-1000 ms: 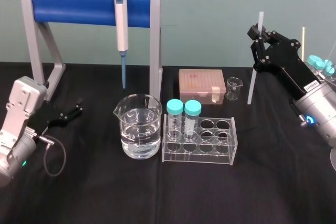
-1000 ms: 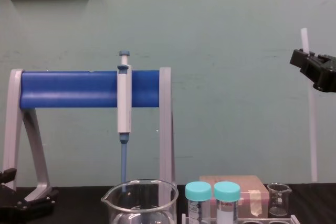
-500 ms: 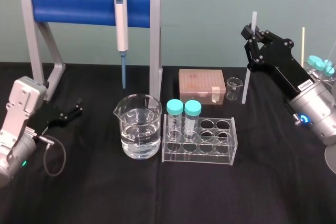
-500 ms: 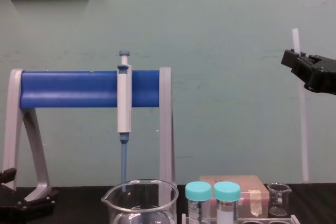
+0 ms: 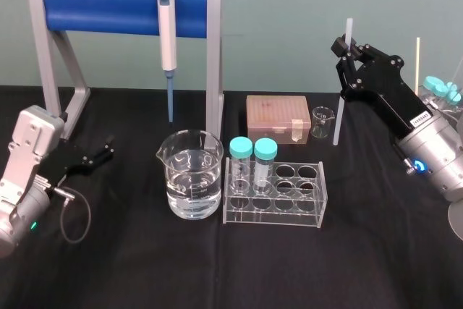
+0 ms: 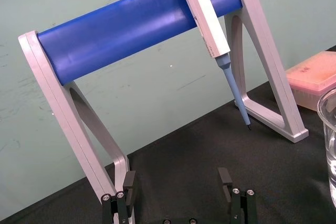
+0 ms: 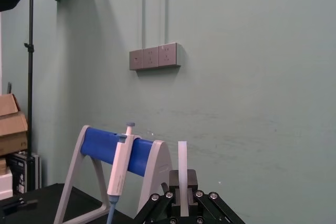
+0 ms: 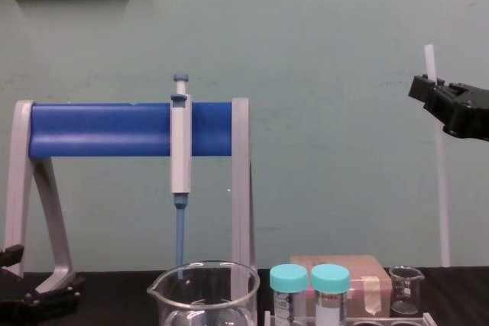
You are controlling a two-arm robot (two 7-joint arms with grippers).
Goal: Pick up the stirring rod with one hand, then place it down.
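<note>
**Right claw holds the rod upright, above the table**

You see the right gripper (image 5: 346, 52) raised at the right side of the black table (image 5: 217, 265), behind the clear plastic tube rack (image 5: 275, 193). Its blocky black fingers are pressed together on the long, thin, translucent-white stirring rod (image 5: 337, 110), near the upper end of the rod. A short piece of the rod stands out above the fingers and the long rest hangs below them.

The rod is almost upright. In the head view it comes down just beside the small empty glass beaker (image 5: 323, 122), on that beaker's right. In the chest view the rod (image 8: 443, 188) ends about level with the rim of this beaker (image 8: 406, 289), so its lower end is off the table. In the right wrist view the rod (image 7: 182, 166) rises straight between the two fingers.

The left gripper (image 5: 101, 151) rests low at the left of the table, near the foot of the grey stand with the blue bar (image 5: 123, 9). In the left wrist view its fingers (image 6: 224, 178) are wide apart and hold nothing.
</note>
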